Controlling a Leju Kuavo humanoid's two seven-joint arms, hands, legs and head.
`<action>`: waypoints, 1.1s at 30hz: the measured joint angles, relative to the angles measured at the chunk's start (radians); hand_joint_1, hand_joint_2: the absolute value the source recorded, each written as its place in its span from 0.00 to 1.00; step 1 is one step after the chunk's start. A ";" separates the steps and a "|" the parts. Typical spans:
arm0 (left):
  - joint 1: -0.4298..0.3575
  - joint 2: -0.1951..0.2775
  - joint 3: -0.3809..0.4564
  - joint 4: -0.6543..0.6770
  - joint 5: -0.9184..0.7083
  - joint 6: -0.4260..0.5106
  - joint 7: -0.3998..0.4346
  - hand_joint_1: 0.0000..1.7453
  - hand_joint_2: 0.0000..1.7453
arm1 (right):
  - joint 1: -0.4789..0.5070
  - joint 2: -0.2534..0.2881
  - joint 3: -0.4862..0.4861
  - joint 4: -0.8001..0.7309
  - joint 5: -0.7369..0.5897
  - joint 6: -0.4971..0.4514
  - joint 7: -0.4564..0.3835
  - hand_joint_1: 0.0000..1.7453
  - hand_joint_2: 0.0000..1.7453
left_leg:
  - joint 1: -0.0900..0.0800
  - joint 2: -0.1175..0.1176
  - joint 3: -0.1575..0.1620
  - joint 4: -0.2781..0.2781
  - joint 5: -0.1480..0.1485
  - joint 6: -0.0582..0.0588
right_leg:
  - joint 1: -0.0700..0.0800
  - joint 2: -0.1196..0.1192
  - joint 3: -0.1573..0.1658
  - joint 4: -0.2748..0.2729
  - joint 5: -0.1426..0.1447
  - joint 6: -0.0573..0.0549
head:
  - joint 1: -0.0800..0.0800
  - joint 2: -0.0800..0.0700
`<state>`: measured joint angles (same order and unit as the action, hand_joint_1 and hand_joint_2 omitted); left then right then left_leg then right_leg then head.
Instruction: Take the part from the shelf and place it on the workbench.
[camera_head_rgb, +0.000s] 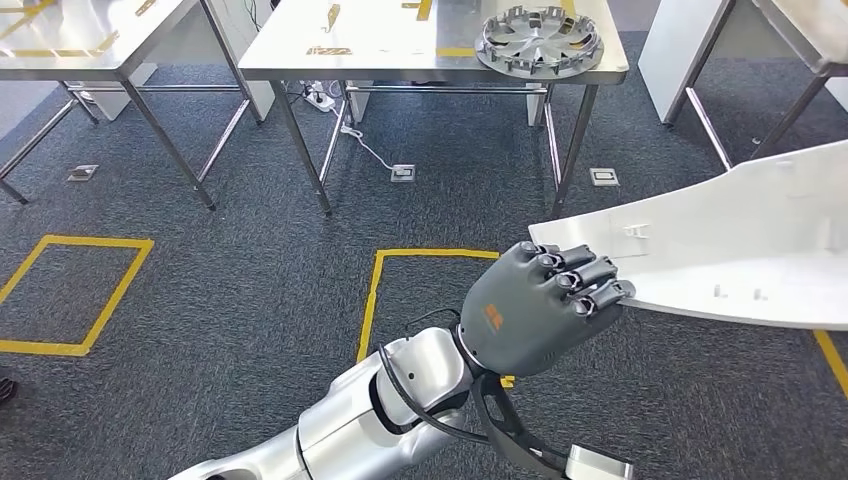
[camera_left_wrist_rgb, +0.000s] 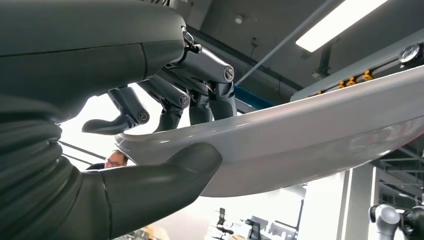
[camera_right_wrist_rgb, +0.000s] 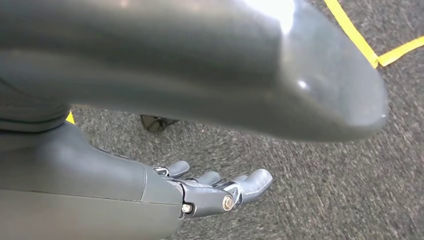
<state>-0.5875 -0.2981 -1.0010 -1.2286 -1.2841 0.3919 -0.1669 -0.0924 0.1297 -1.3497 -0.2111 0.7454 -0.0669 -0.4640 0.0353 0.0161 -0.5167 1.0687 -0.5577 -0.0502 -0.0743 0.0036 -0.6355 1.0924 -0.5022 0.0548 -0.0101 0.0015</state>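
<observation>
A long, curved white panel part (camera_head_rgb: 740, 250) is carried in the air above the carpet at the right of the head view. My left hand (camera_head_rgb: 540, 305) grips its near end, fingers curled over the top edge. In the left wrist view the fingers (camera_left_wrist_rgb: 170, 100) lie over the part (camera_left_wrist_rgb: 310, 145) and the thumb (camera_left_wrist_rgb: 165, 175) presses up from beneath. My right hand (camera_right_wrist_rgb: 220, 192) hangs over the grey carpet with its fingers stretched out and nothing in it. A steel workbench (camera_head_rgb: 380, 60) stands ahead across the floor.
A round silver wheel cover (camera_head_rgb: 540, 42) lies on the workbench's right end. More steel tables stand at the far left (camera_head_rgb: 80, 50) and far right (camera_head_rgb: 790, 40). Yellow tape squares (camera_head_rgb: 375, 300) mark the carpet. A person (camera_left_wrist_rgb: 114, 160) is partly seen behind the part.
</observation>
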 joint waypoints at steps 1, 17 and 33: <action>-0.002 -0.001 0.000 -0.001 -0.002 0.002 0.001 1.00 1.00 | 0.000 0.000 0.000 0.000 -0.001 0.000 0.000 0.00 0.00 | 0.001 -0.001 -0.024 0.043 0.017 -0.004 | 0.002 0.002 0.010 0.000 -0.007 -0.007 | -0.004 0.000; -0.005 0.008 0.008 0.008 -0.035 0.013 0.014 1.00 1.00 | -0.002 0.001 0.001 0.000 0.008 0.000 0.001 0.00 0.00 | -0.063 -0.048 -0.177 -0.063 0.217 0.102 | 0.040 0.031 0.188 0.003 -0.089 0.000 | -0.012 0.000; -0.005 0.006 0.011 0.022 -0.040 0.017 0.025 1.00 1.00 | -0.011 -0.005 0.002 -0.001 0.000 0.000 0.015 0.00 0.00 | -0.088 -0.043 -0.133 0.051 0.075 0.085 | 0.071 0.005 0.063 -0.073 0.028 -0.072 | -0.011 0.000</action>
<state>-0.5921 -0.2917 -0.9897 -1.2069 -1.3245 0.4092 -0.1416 -0.1037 0.1250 -1.3474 -0.2125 0.7453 -0.0666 -0.4485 -0.0527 -0.0270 -0.6493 1.1194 -0.4829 0.0351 -0.0032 0.0086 -0.5729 1.0189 -0.4738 -0.0170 -0.0208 0.0015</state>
